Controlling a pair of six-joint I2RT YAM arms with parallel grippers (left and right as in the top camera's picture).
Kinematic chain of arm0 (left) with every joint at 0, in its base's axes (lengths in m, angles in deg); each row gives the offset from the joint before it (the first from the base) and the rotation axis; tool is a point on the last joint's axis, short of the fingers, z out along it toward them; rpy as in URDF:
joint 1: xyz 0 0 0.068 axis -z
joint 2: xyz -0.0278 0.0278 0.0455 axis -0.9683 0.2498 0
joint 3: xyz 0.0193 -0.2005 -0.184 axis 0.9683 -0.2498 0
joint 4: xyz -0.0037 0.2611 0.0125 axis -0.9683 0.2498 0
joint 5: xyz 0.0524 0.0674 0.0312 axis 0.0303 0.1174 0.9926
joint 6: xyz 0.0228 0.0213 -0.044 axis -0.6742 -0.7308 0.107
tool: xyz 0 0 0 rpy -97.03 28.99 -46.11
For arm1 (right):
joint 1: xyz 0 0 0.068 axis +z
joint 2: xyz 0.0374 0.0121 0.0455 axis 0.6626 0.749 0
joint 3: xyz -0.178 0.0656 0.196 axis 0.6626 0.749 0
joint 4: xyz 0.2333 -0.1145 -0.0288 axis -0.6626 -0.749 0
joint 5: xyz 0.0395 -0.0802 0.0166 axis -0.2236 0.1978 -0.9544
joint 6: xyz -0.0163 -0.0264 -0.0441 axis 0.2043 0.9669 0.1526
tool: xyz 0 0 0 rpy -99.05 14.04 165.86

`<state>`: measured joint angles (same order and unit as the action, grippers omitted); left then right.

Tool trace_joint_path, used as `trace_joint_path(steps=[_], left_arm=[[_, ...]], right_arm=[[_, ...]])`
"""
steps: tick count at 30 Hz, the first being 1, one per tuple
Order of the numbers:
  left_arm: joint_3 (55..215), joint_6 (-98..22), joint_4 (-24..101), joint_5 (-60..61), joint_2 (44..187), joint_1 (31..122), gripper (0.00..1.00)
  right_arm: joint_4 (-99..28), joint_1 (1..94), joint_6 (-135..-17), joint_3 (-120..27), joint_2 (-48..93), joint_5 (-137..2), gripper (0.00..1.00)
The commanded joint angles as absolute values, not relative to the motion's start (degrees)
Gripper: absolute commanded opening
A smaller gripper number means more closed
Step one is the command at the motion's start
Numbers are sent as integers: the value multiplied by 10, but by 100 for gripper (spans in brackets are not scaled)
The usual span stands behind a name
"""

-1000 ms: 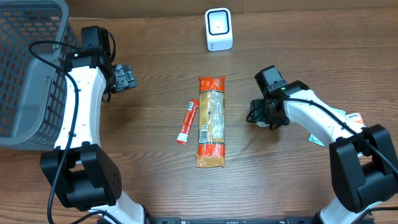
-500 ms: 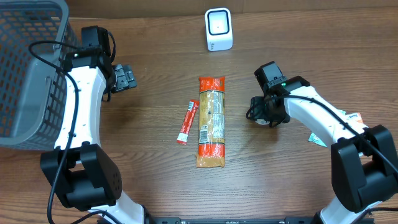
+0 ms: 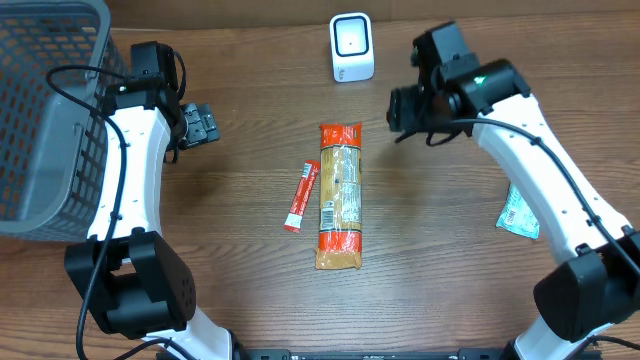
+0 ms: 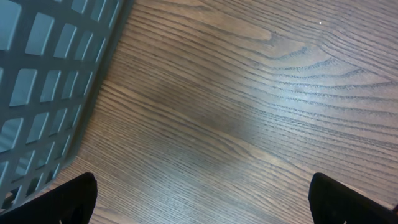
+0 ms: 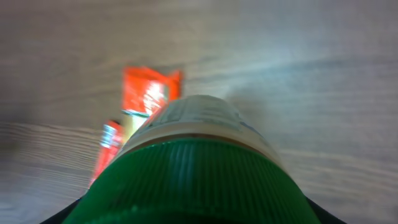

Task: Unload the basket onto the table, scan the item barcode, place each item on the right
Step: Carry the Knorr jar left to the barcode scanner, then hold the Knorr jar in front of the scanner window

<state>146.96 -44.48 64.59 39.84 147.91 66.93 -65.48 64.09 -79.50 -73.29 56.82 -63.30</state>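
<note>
Beside the grey basket point(image 3: 40, 100) the left gripper point(image 3: 200, 125) hangs spread wide, while near the pasta packet point(image 3: 340, 195) and scanner point(image 3: 352, 47) the right gripper point(image 3: 402, 108) pinches the green-capped bottle point(image 5: 193, 174), long axis in line with the gripper, cap wristward, base pointing toward the packet.

We find the left arm point(image 3: 130, 170) extended forward, with the left gripper point(image 3: 203, 124) pointing inward, jaws spread fully apart and nothing between them. The right arm point(image 3: 550, 170) reaches forward and inward. The right gripper point(image 3: 410, 108) is clamped on a green-capped bottle point(image 5: 193, 180).
</note>
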Motion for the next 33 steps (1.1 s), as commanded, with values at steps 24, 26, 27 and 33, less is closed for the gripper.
trace_joint_path(steps=[24,26,27,33], left_arm=[[1480,-451,646,396,1475,673,100],[1480,-451,646,396,1475,673,100],[1480,-451,646,396,1475,673,99],[1480,-451,646,396,1475,673,100]], right_arm=[[-353,649,-686,-914,812,-612,21],[-310,649,-686,-914,825,-612,21],[-271,649,-686,-914,839,-608,21],[-137,650,-686,-913,888,-539,21]])
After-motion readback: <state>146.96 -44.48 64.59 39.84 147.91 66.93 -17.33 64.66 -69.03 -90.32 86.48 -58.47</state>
